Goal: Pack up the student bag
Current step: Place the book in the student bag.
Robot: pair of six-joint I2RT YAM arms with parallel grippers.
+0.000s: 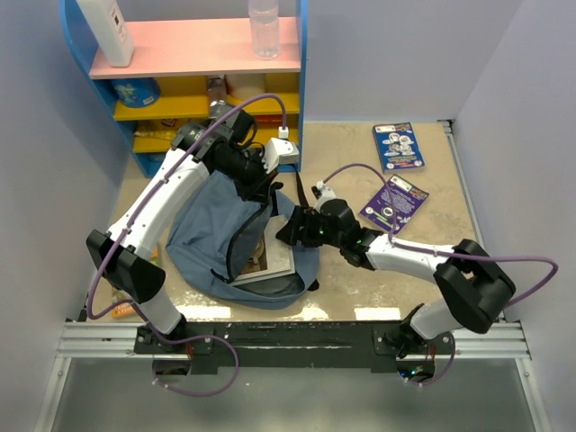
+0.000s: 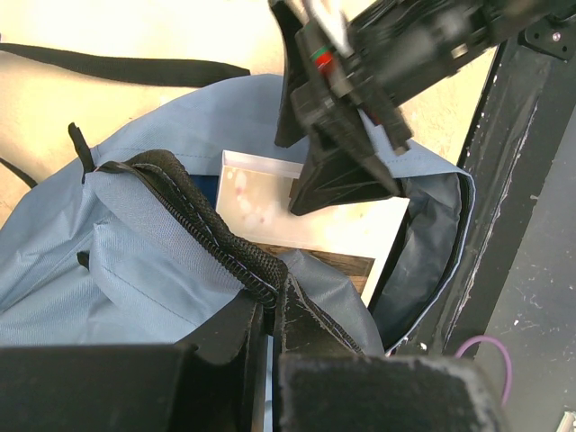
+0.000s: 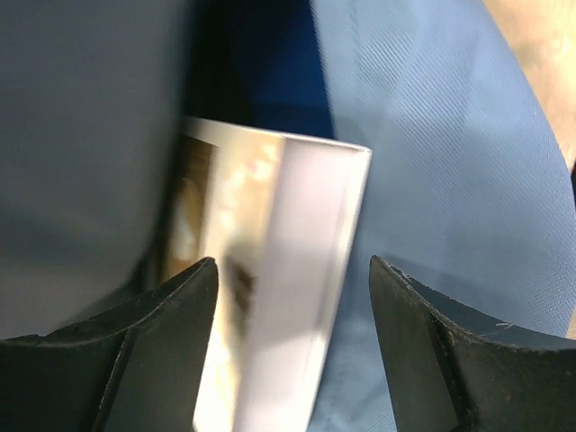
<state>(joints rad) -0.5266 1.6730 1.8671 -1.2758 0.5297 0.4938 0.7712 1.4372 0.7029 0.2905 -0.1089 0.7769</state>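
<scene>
Tan table is taking up most of the overhead view, with a blue shelf unit standing at the far left corner.

The student bag is lying on the table just in front of that shelf unit, left of centre and between the two arms. Its main opening is gaping toward the right side. From the left wrist you're looking straight at the slate-blue fabric, and the right wrist camera is seeing it too.

The left gripper is clamping down on the bag's black zipper edge. Its fingers are pinched tight on it and are lifting that lip up.

The right gripper is reaching into the opening with its jaws spread. The corner of a book is sitting between them, and there's a gap showing on one side, so it isn't squeezing it.

That book is lying flat and partly inside the bag, with its pale edge toward the camera.

Off to the right, well apart from the bag, a purple booklet and a blue booklet are lying on the table. A clear bottle is standing on the top shelf.
</scene>
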